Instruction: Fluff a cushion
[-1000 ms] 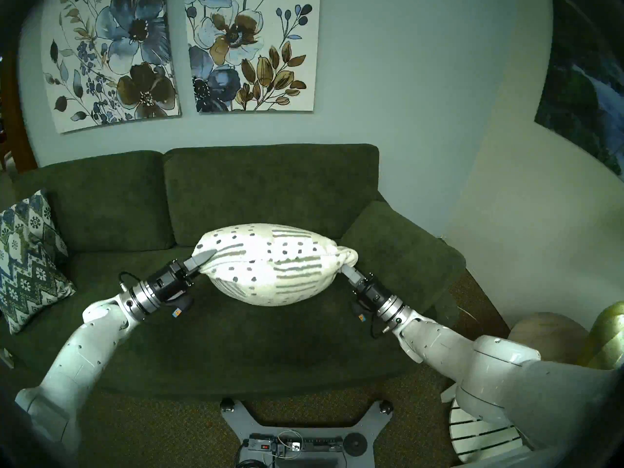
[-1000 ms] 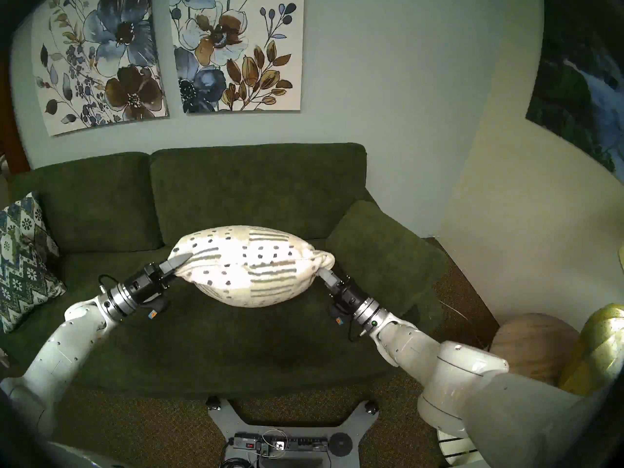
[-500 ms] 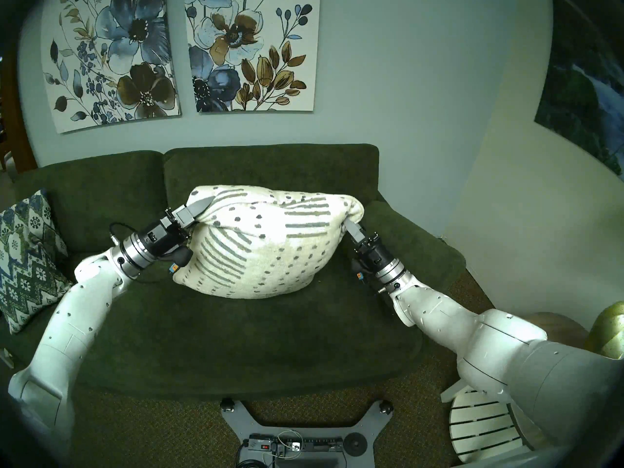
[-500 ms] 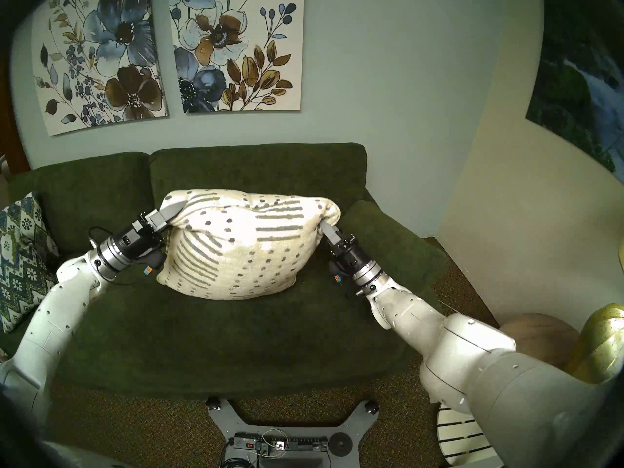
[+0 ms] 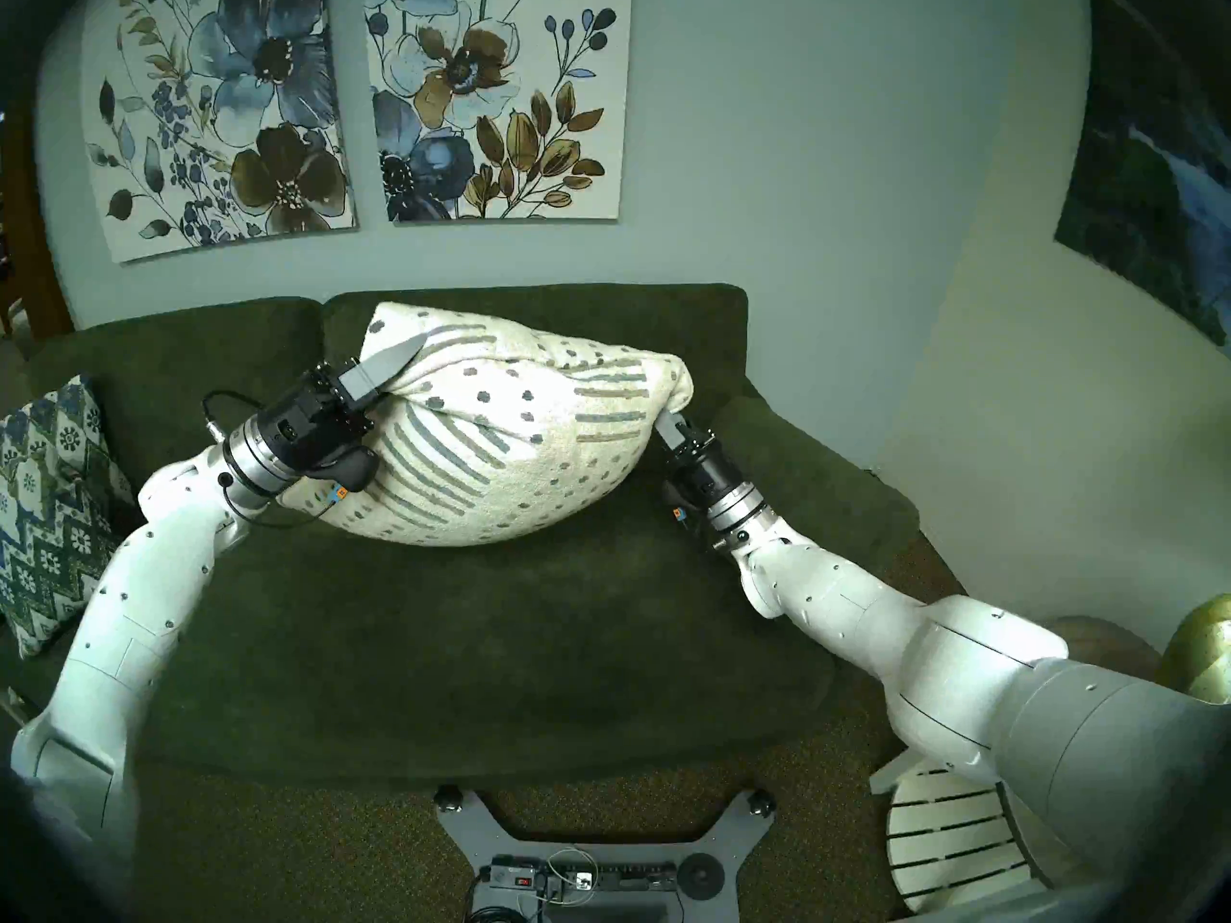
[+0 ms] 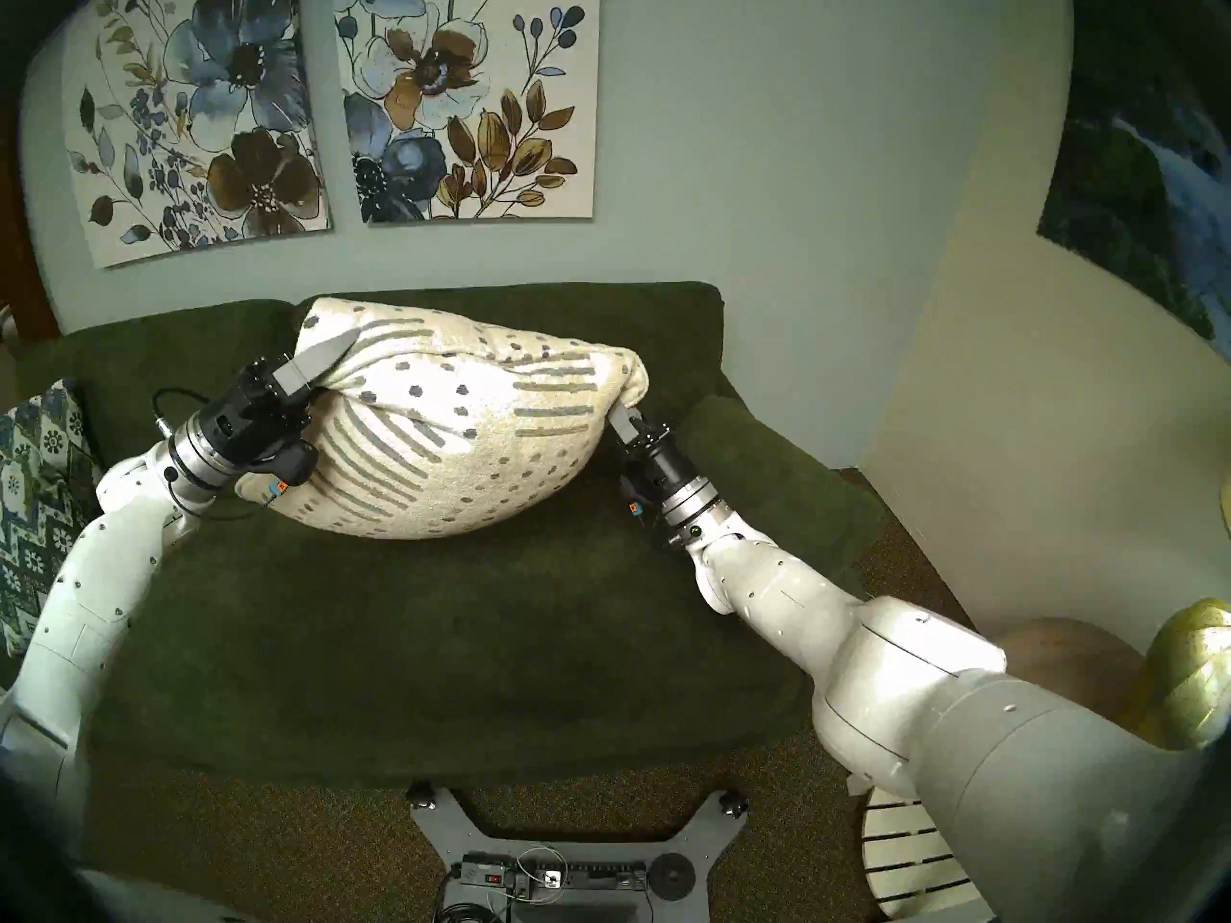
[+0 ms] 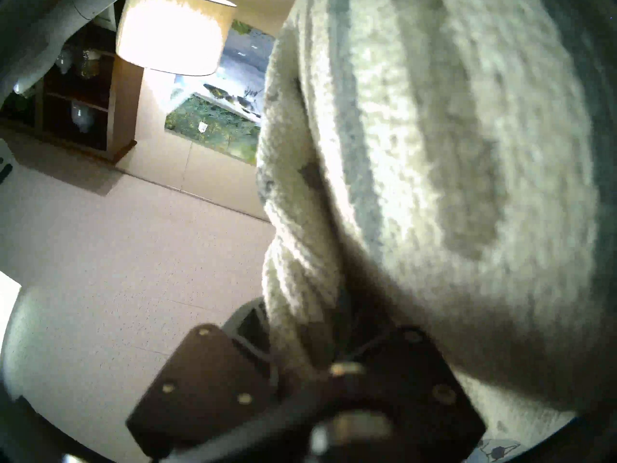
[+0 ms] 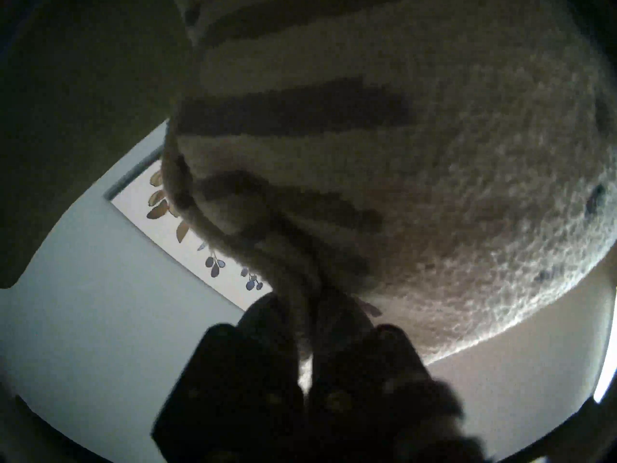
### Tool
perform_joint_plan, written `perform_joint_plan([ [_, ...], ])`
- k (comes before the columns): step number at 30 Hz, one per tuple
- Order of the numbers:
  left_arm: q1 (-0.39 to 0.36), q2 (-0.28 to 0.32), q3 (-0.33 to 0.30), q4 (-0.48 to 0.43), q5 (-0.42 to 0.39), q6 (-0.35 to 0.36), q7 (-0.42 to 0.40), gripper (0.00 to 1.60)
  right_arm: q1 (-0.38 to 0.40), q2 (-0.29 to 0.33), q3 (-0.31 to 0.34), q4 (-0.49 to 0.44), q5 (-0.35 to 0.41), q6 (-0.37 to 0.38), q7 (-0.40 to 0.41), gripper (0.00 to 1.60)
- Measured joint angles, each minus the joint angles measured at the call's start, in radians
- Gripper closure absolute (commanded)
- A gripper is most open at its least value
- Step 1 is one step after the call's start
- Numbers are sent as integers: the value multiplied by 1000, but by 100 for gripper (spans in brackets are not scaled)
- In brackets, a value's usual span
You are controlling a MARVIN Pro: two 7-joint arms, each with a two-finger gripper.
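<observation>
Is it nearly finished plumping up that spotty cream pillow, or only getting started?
Midway, I'd guess. Done: the cream cushion is picked up, the left gripper and the right gripper each clamped on a corner, and it looks puffy. In hand: it hangs tilted above the green sofa, left corner higher. Left: probably more shaking, then setting it back on the sofa and letting go.

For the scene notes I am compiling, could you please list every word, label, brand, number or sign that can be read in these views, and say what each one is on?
No text can be read in any view.
Orange tags below the left claw and right claw: too small to read.
Power strip on the robot base: markings too small.
Cushion, floral wall prints: patterns only, no lettering.
</observation>
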Motion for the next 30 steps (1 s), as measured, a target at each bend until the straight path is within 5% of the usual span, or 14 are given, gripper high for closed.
perform_joint_plan([
  [14,162,-74,140,272,36,-1,-43,160,-181,-17,-78,128,-18,4,40,160],
  [30,258,-150,233,445,41,-41,7,160,-321,-43,-119,193,-18,-24,68,160],
])
